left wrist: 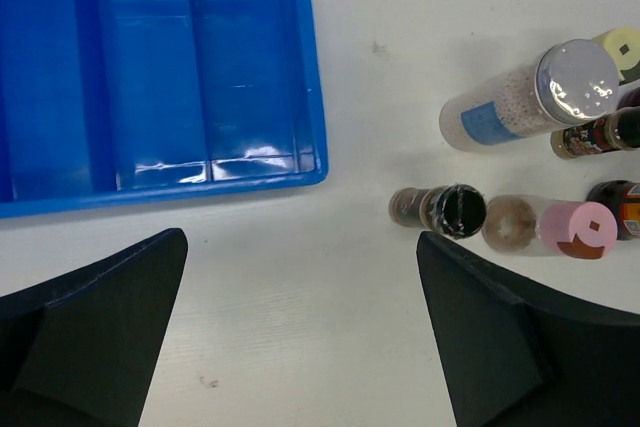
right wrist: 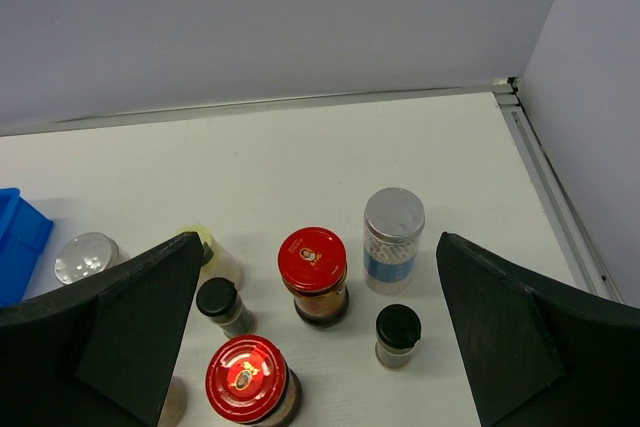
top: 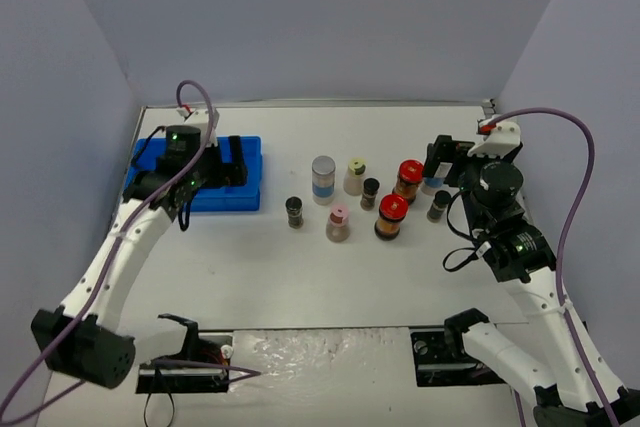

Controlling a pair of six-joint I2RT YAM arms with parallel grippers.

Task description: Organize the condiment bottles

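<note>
Several condiment bottles stand mid-table: a silver-lidded blue-label jar (top: 323,179), a yellow-green-capped one (top: 355,176), a pink-capped one (top: 338,222), two red-lidded jars (top: 408,179) (top: 391,215), and three black-capped ones (top: 295,211) (top: 370,192) (top: 438,205). A second silver-lidded jar (right wrist: 393,237) stands at the right. My left gripper (top: 232,165) is open and empty above the right edge of the blue tray (top: 170,197). In its wrist view it (left wrist: 302,239) shows the black-capped bottle (left wrist: 440,209) to its right. My right gripper (top: 440,159) is open and empty, hovering above the right jars (right wrist: 315,247).
The blue tray (left wrist: 150,67) has several long empty compartments. Grey walls enclose the table at the back and sides. A metal rail (right wrist: 545,177) runs along the right edge.
</note>
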